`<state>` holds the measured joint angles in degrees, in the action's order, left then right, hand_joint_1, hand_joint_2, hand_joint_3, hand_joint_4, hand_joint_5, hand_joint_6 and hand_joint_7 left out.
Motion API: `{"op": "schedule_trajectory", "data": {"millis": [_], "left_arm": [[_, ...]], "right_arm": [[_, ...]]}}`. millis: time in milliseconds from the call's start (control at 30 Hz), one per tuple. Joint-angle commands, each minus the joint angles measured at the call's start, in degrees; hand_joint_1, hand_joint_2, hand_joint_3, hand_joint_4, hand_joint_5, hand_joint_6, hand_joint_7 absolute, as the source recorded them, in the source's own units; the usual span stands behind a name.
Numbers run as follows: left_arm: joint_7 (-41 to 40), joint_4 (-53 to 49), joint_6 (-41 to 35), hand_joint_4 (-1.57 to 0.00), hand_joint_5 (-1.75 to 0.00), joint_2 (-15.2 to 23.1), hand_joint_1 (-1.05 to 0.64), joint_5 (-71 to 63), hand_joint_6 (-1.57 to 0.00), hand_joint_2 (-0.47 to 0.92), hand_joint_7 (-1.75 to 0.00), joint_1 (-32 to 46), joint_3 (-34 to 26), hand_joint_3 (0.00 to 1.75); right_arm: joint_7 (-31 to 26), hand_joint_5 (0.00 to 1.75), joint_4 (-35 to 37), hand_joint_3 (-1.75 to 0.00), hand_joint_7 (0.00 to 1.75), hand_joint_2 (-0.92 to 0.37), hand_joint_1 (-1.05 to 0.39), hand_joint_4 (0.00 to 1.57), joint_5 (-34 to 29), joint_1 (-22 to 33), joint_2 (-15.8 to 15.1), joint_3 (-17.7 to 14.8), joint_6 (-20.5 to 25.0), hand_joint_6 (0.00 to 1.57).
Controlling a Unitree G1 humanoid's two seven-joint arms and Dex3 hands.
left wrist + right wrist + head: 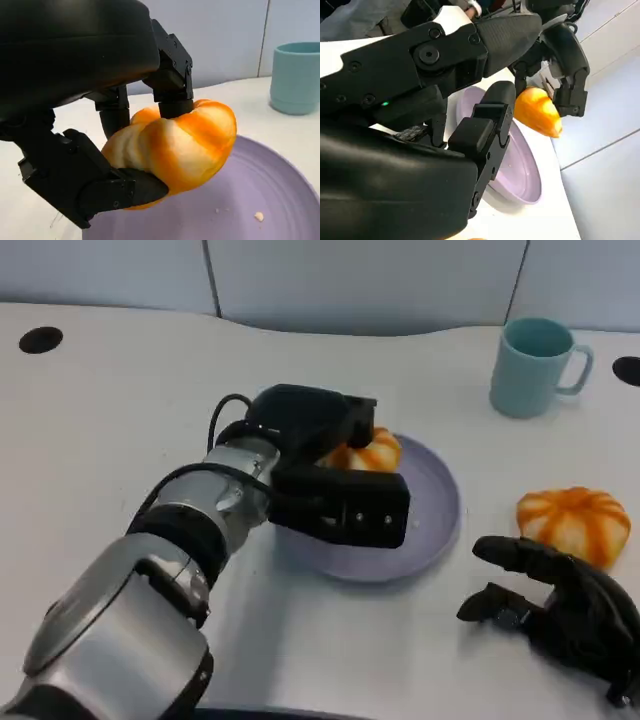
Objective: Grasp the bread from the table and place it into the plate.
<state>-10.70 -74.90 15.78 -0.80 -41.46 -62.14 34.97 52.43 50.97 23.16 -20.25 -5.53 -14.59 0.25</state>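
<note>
Head view, left to right. Silver left forearm (150,570) entering from lower left, reaching diagonally across the white table (110,430). Black left hand (325,465) over the near-left part of the round lavender plate (435,500), fingers closed around an orange-and-cream striped, pumpkin-shaped bread roll (370,453). Roll held above the plate's inner surface, partly hidden by the hand. Pale teal ceramic mug (535,365) upright beyond the plate toward the far right, handle pointing right, well apart from the plate. Second striped orange bread roll (573,523) lying on the table to the right of the plate, apart from its rim. Black right hand (565,605) at lower right, just in front of that second roll, fingers spread and slightly curled, holding nothing; contact with the second roll not determinable.

Left wrist view. Bread roll (180,145) pinched between black fingers (172,80) pressing on one side and a lower finger beneath it, suspended over the lavender plate (270,200); small crumbs on the plate surface; teal mug (295,77) behind.

Right wrist view. Right hand (485,135) in the foreground, lavender plate (520,165) beyond, held roll (537,112) above its rim between the left hand's fingers (570,85).
</note>
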Motion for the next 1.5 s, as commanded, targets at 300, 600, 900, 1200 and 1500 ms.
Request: {"op": "schedule_trajectory", "data": {"millis": [300, 600, 900, 1200, 1500], "left_arm": [[6.2, -0.6, -0.3, -0.82, -1.75, 0.0, -0.3, 1.8, -0.73, 0.55, -1.5, -0.3, -1.2, 0.89], [8.5, -0.5, -0.3, -0.65, -1.36, -0.1, -0.38, 2.1, -0.84, 0.89, -0.55, 0.0, -1.7, 0.17], [11.8, -0.9, -1.4, -0.26, -0.67, 0.3, -0.5, 0.1, -0.57, 0.91, -0.05, -0.5, 0.5, 0.07], [13.6, -0.9, -1.6, -0.05, -0.54, 0.6, -0.7, 0.1, -0.4, 0.92, 0.0, -0.7, 0.8, 0.08], [15.9, 0.3, 0.4, 0.0, -0.42, 2.0, -0.95, 2.1, -0.31, 0.92, 0.0, -1.2, -1.1, 0.5]], "right_arm": [[-0.6, 1.07, 0.5, -0.08, 0.26, -0.92, -0.39, 0.7, -0.4, 1.7, -0.1, 0.3, 0.5, 0.95], [-0.4, 1.07, 0.3, -0.08, 0.26, -0.92, -0.38, 0.7, -0.2, 1.9, -0.1, 0.2, 1.0, 0.94], [-0.8, 1.07, 0.3, -0.08, 0.27, -0.92, -0.38, 0.7, -0.3, 1.9, -0.1, 0.4, 1.0, 0.94], [-0.9, 1.07, -0.1, -0.08, 0.28, -0.92, -0.38, 0.71, -0.3, 1.9, -0.1, 0.3, 1.2, 0.94], [-1.3, 1.06, -0.2, -0.08, 0.29, -0.92, -0.38, 0.72, -0.7, 2.0, -0.4, 0.6, 1.1, 0.94]]}}
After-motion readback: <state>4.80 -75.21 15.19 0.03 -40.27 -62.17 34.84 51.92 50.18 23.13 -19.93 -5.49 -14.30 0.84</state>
